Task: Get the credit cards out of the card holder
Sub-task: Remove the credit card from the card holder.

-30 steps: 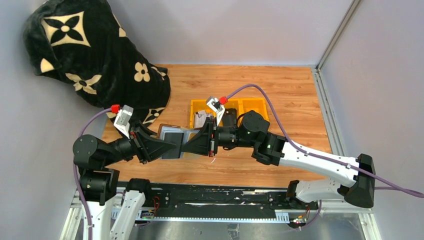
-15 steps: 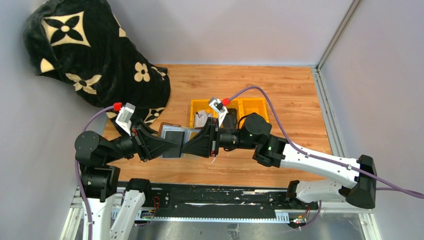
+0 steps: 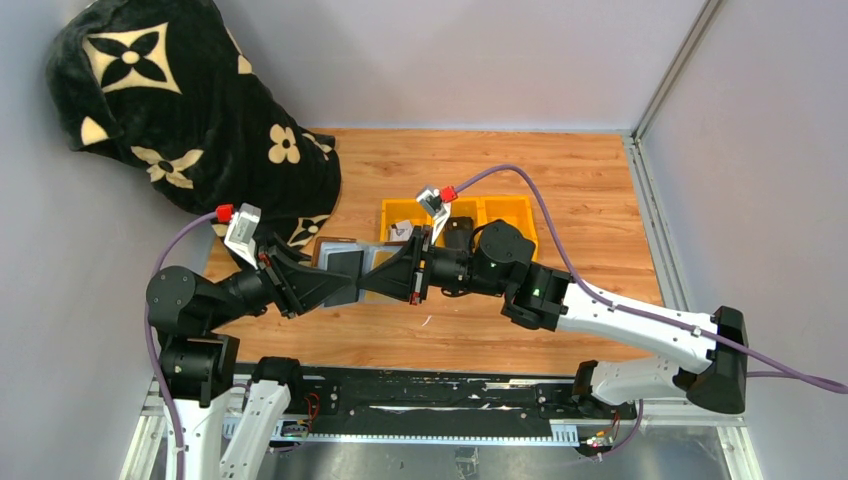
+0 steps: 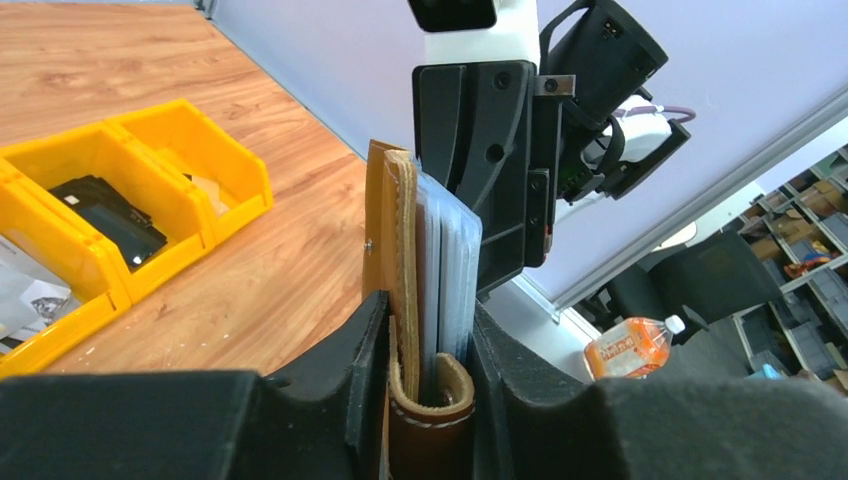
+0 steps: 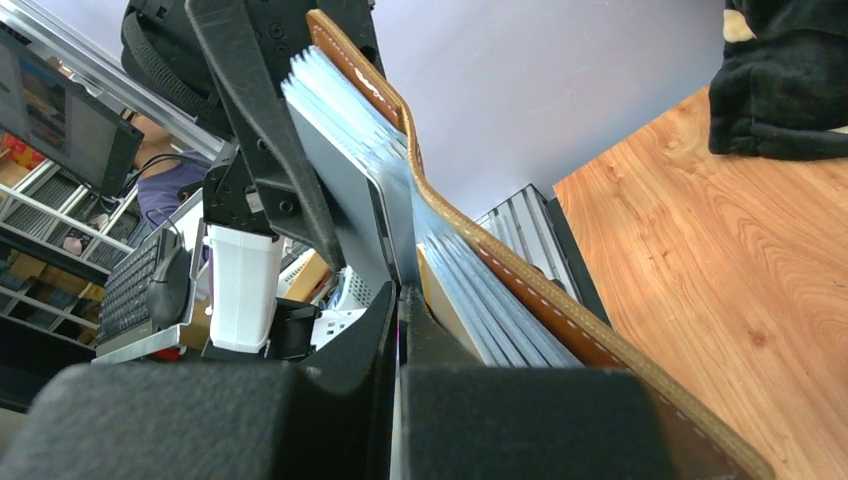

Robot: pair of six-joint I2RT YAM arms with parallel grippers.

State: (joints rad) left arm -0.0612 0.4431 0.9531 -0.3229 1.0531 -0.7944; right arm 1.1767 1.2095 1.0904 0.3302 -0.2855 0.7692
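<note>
The brown leather card holder [image 3: 343, 262] hangs above the table between both grippers. My left gripper [image 3: 332, 284] is slightly open around its folded end; in the left wrist view [image 4: 428, 325] the brown leather [image 4: 388, 225], the snap tab and grey sleeves stand upright between the jaws. My right gripper [image 3: 386, 274] faces it from the right. In the right wrist view [image 5: 398, 300] its jaws are shut on a thin grey card [image 5: 362, 195] that sticks out of the fanned holder [image 5: 545, 300].
A yellow three-compartment tray [image 3: 512, 208] stands behind the grippers, with a small black object [image 3: 460, 232] and a paper piece inside. A black flowered blanket [image 3: 170, 110] is heaped at the far left. Grey walls enclose the wooden table.
Both grippers and the card holder between them have shifted a little toward the tray and the far side. The left gripper has opened a little; the right one is still shut.
</note>
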